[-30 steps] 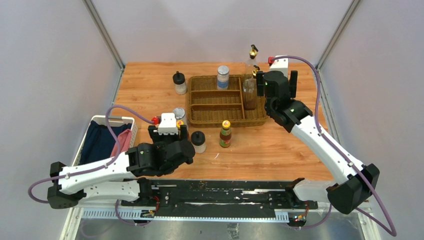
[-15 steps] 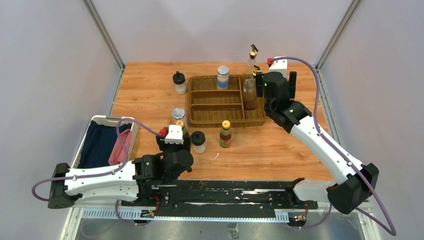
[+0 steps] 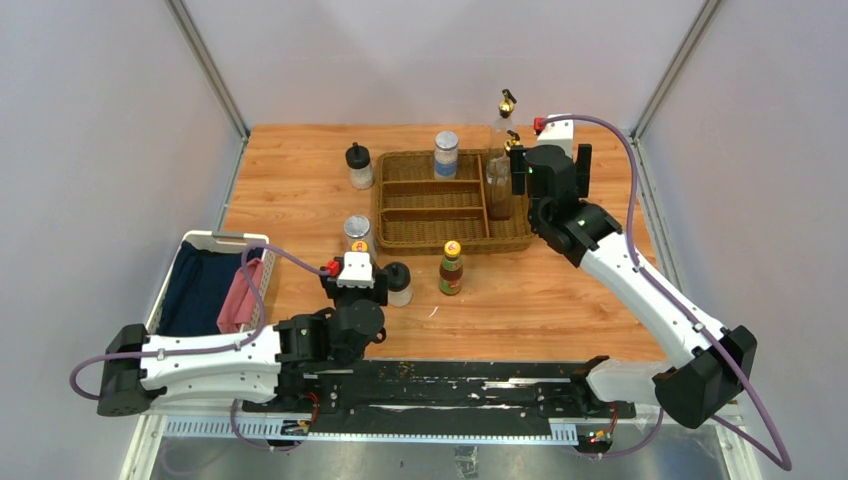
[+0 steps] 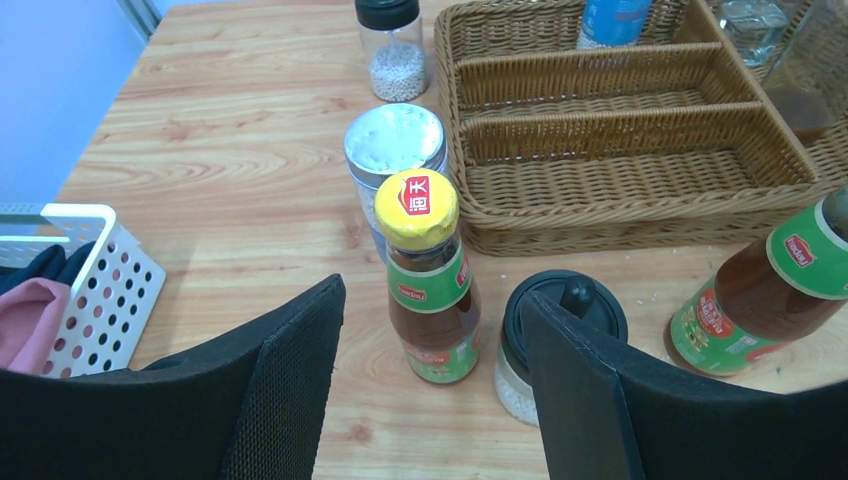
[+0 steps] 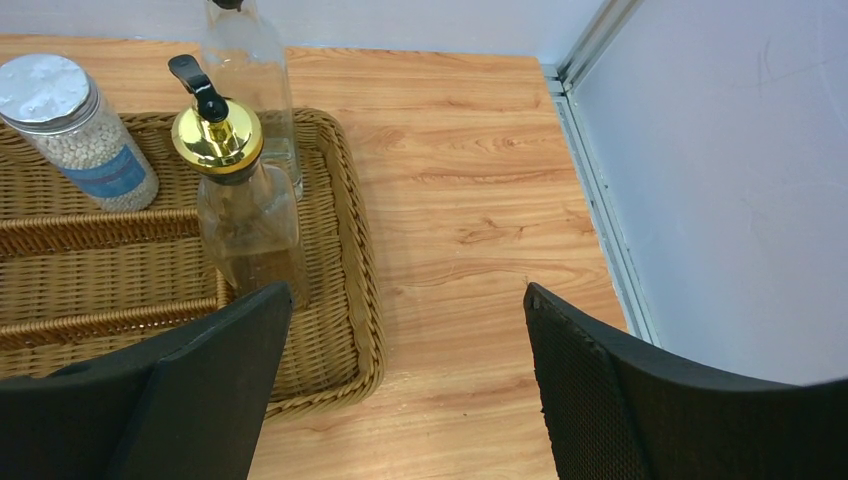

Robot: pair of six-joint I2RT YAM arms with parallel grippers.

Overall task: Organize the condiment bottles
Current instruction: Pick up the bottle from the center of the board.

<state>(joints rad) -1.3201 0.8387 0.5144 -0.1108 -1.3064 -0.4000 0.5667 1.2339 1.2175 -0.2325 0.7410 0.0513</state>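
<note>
A yellow-capped sauce bottle (image 4: 430,285) stands on the table beyond the open jaws of my left gripper (image 4: 433,292), touching neither finger. A black-lidded jar (image 4: 560,320) sits partly behind the right finger, and a second sauce bottle (image 4: 760,300) stands further right. A silver-lidded shaker (image 4: 395,150) is just behind the yellow cap. Another black-lidded jar (image 3: 359,166) stands left of the wicker tray (image 3: 400,238). In the tray are a shaker (image 5: 75,130) and a gold-spouted cruet (image 5: 240,200), with a second cruet (image 5: 250,70) at the back. My right gripper (image 5: 408,295) hangs open beside the tray's right edge.
A white perforated basket (image 3: 215,285) holding dark and pink cloths sits at the table's left front. The enclosure's metal frame (image 5: 590,150) and wall run close along the right. A black rail (image 3: 450,385) lies along the near edge.
My left arm has come down a little near the yellow-capped sauce bottle, and the jaws have narrowed a little. The right arm has barely moved.
</note>
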